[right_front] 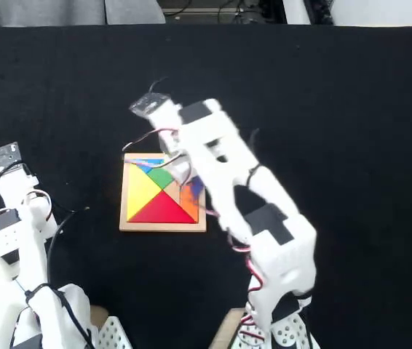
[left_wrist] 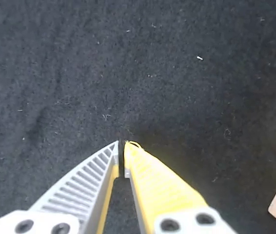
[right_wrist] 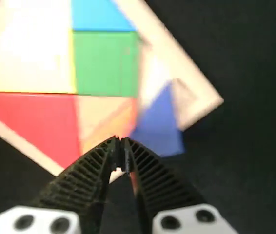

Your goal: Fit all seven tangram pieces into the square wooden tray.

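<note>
Right wrist view: right jaws pressed together over wooden tray [right_wrist: 201, 100], near dark blue piece [right_wrist: 157, 124]; left jaws likewise shut, above black desk [left_wrist: 128, 58].

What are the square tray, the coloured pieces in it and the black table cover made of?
The square tray looks like unpainted, matt wood: pale tan rim. The red triangular piece and its coloured neighbours seem painted wood, possibly plastic: flat, even colour. The black table cover looks like felt or fabric; lint specks cling to it.
</note>
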Motion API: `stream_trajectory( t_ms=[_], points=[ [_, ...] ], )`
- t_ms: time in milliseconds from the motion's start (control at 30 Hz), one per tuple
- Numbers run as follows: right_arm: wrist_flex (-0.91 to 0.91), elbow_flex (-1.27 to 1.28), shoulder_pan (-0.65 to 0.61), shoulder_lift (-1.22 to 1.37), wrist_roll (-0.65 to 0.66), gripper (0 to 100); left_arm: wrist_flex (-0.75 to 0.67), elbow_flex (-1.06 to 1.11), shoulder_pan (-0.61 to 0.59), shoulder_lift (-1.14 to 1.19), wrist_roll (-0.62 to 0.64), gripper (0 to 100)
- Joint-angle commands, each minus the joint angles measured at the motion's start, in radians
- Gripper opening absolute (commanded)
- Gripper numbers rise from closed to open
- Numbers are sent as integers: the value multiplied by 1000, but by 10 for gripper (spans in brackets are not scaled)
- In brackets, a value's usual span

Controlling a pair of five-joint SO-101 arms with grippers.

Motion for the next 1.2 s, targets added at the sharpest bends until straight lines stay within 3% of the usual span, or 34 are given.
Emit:
stream_trajectory(
  t_ms=[0,133,500,1000,1167],
  points=[
    [9,4,117,-110,-3,11,-17,-2,7,-21,-6,30],
    [0,27,175,-108,32,11,-17,-2,7,-21,-6,30],
    [-5,-107,160,131,57,11,-17,-2,7,-21,-6,30],
    [-35,-173,126,147,57,11,-17,-2,12,-21,-6,30],
    [3,-180,173,133,63,11,-17,-2,8,-21,-6,30]
  ],
)
